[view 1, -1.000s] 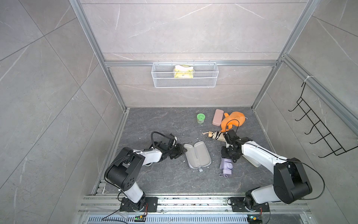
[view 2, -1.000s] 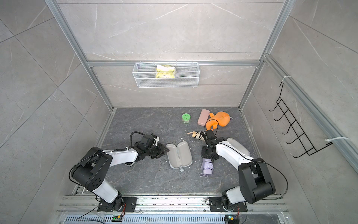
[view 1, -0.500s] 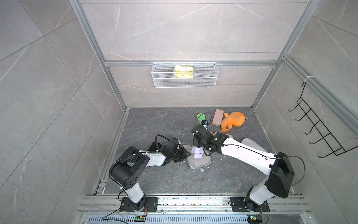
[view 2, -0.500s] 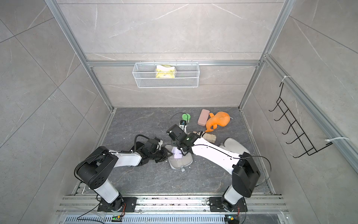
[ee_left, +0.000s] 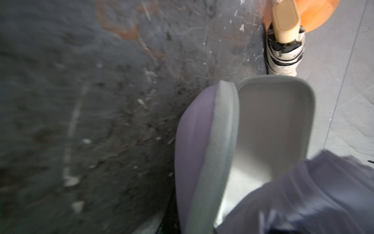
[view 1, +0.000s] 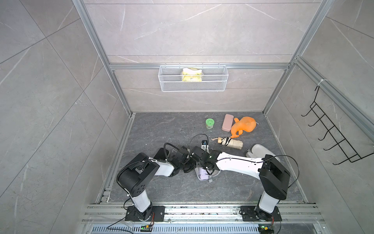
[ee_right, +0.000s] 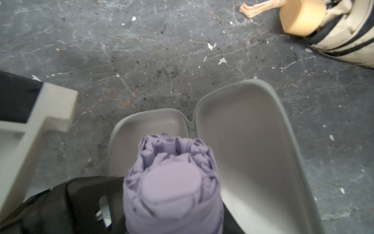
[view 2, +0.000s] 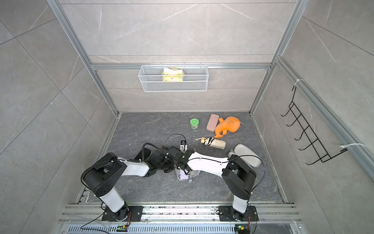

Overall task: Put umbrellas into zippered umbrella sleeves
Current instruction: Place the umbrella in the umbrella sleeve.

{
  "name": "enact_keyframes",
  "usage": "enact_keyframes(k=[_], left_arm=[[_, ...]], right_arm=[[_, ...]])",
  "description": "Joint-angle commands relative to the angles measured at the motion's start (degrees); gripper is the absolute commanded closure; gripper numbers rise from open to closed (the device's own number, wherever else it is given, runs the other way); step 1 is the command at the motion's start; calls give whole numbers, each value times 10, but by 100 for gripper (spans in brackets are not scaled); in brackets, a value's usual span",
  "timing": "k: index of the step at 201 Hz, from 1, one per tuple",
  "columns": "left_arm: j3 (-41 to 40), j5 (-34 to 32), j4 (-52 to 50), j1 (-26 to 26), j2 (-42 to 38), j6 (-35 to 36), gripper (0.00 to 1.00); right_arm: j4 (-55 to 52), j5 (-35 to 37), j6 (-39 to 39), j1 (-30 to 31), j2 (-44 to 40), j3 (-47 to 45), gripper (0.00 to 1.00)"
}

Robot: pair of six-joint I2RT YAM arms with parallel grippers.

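Your right gripper (view 1: 206, 169) pinches the lilac umbrella (ee_right: 172, 182) — it hangs just over the open lilac case (ee_right: 249, 141), above the half nearer your left gripper (view 1: 189, 167), long axis roughly along the case's. The left jaws are pressed together at that half's outer edge — whether on the rim, I cannot tell.

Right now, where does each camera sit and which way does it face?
Top views: high at the front, looking down at both arms on the dark floor.
Left wrist: low, facing the open lilac zip case; no robot part clearly shows.
Right wrist: above the lilac folded umbrella, facing that case; black robot parts beside it.
Wrists share: case and beige wooden-handled umbrella.
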Motion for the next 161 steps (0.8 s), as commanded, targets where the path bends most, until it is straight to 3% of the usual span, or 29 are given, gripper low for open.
enact_keyframes(k=[1,45,81,111,161], left_arm=[[-3,-17,62,-4,18,-18,100],[-15,-16,107,-8,35,-39,100],[-8,-1,56,1,15,-1,100],[19,19,-74,32,-5,56,85],[3,53,-63,50,-23,61,61]], right_arm=[[11,-7,10,-1,19,1,74],[6,-65,26,-1,65,23,70],[-6,-86,13,-12,82,13,48],[-18,-148,-24,-35,84,33,34],[-44,-183,-47,-44,48,56,22]])
